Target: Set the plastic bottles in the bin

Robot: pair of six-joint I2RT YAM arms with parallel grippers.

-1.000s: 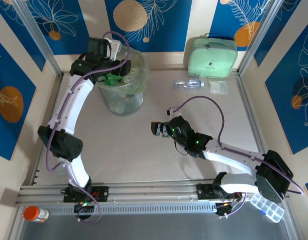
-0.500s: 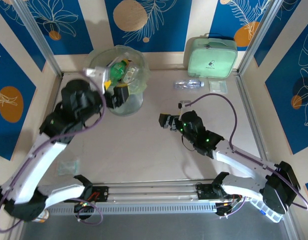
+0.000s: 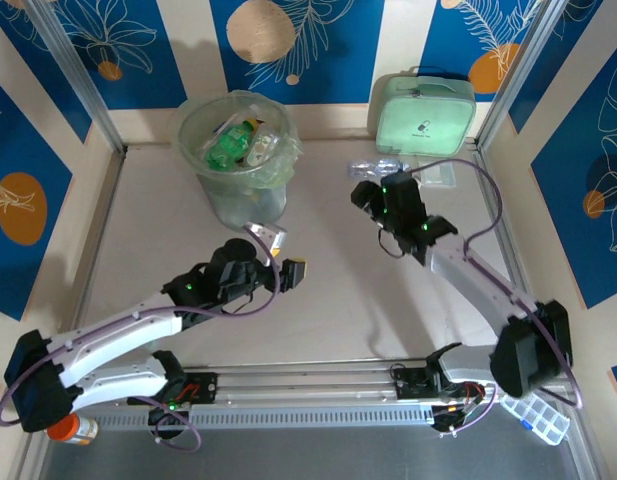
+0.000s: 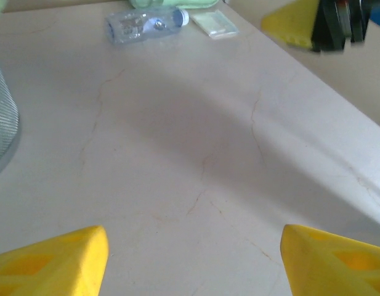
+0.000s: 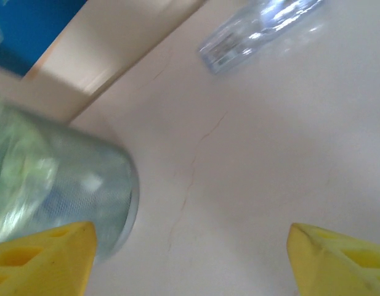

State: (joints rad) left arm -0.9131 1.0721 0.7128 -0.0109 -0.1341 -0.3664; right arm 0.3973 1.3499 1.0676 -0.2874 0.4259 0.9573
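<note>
Top external view: we see the round translucent bin lined with a pale green bag (image 3: 244, 205) at the back left of the table (image 3: 328, 300), holding green and clear plastic bottles (image 3: 228, 148). One clear plastic bottle lies on its side just beyond the right gripper (image 3: 366, 192) and well apart from the left gripper (image 3: 280, 252). Both grippers' jaws stand wide apart, holding nothing.

One clear bottle (image 4: 146, 23) lay on the worktop (image 3: 338, 290). One bin (image 3: 246, 205) held one green bottle (image 3: 225, 150) in plain sight, plus clear ones (image 3: 260, 150) too jumbled to count. There were one mint-green case (image 3: 425, 112), one small packet (image 4: 215, 23) and one orange-capped jar (image 3: 70, 430).
</note>
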